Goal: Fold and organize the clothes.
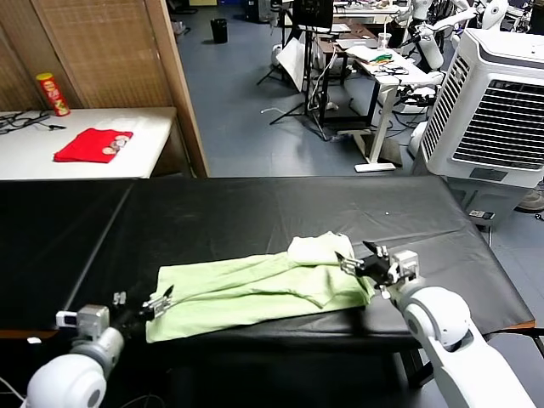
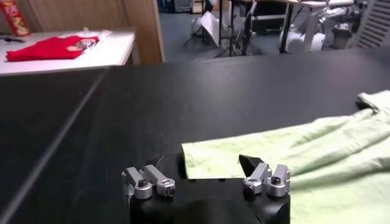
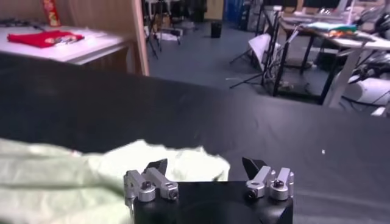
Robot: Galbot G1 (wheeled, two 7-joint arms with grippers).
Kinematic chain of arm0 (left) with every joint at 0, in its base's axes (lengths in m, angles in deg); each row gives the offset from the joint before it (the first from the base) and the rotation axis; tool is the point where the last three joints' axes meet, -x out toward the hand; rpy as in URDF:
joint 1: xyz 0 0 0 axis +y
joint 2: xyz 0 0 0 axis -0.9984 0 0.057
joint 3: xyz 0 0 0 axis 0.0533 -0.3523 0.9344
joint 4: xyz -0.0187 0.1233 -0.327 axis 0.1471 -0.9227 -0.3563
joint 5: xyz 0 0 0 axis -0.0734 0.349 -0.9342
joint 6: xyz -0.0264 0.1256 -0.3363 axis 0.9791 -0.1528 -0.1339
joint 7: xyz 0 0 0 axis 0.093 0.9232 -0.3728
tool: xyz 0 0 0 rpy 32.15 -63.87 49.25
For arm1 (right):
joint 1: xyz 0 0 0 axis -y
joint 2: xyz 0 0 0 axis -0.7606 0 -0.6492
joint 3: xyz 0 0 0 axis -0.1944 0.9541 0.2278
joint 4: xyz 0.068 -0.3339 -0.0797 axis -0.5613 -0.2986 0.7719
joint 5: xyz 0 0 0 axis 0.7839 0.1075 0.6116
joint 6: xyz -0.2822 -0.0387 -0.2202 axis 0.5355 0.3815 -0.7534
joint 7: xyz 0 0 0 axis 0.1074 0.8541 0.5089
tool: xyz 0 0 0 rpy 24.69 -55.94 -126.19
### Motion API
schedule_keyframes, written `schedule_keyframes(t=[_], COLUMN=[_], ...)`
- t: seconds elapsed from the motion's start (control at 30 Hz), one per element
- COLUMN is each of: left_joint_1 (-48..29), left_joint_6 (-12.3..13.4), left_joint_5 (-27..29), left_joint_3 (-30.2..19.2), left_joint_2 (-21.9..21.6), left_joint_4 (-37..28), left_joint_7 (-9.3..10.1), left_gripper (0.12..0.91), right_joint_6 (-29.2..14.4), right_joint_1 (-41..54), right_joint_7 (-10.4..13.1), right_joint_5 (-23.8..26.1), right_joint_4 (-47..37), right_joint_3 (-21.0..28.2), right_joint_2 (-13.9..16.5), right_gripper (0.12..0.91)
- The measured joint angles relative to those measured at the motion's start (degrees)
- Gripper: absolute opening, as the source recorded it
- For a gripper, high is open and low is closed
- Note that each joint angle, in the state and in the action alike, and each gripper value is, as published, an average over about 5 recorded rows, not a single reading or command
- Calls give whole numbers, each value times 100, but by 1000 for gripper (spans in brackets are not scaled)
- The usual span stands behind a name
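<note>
The pale light-green T-shirt [image 1: 255, 289] lies on the black table [image 1: 255, 212] near its front edge, folded into a long strip running left to right, with a bunched lump at its far right end. Its print is hidden. My left gripper [image 1: 158, 303] is open at the strip's left end, low over the table; in the left wrist view [image 2: 213, 165] the shirt's edge [image 2: 292, 158] lies just ahead of the jaws. My right gripper [image 1: 360, 259] is open at the strip's right end; in the right wrist view [image 3: 205, 165] the bunched cloth [image 3: 122, 167] lies between and ahead of the jaws.
A small red folded garment [image 1: 92, 144] and a red-and-yellow can [image 1: 53, 93] sit on a white table at the far left. A wooden screen [image 1: 110, 51] stands behind it. A white air cooler [image 1: 497, 102] stands at the far right. Desks and stands fill the background.
</note>
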Motion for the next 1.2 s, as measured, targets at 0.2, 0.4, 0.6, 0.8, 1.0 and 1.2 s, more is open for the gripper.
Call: schedule_keyframes(t=[0.2,0.4,0.6,0.8,1.0,1.2], left_joint_1=[-614,-1005,-1224,-1292,-1260,-1301], left_joint_6=[-157,-192,-205,-200,-213,-52], left_joint_5=[-681,-748,-702,-782,-814,-443], left_joint_3=[-179,-403,-531,-542,-559,-656], left_joint_2=[71,203,292,342,395,450], left_joint_4=[-490,-871,-1150,-1360,-1366,-1414], left_joint_7=[202,196,189,153,128,-33], left_gripper=[798,798,684,409,145,127], right_joint_6=[25,40,5,42,113,-67], right_joint_1=[486,731,892,933,822,645], right_joint_7=[148,133,83,49,81,201], right_joint_5=[83,170,346,449,576,901], right_joint_4=[-668,-1190,-1547,-1660,-1558,-1383], right_joint_3=[190,287,325,376,355,276], right_joint_2=[-293,-571,-823,-976,-1000,-1049], right_gripper=[798,795,731,631,373,173])
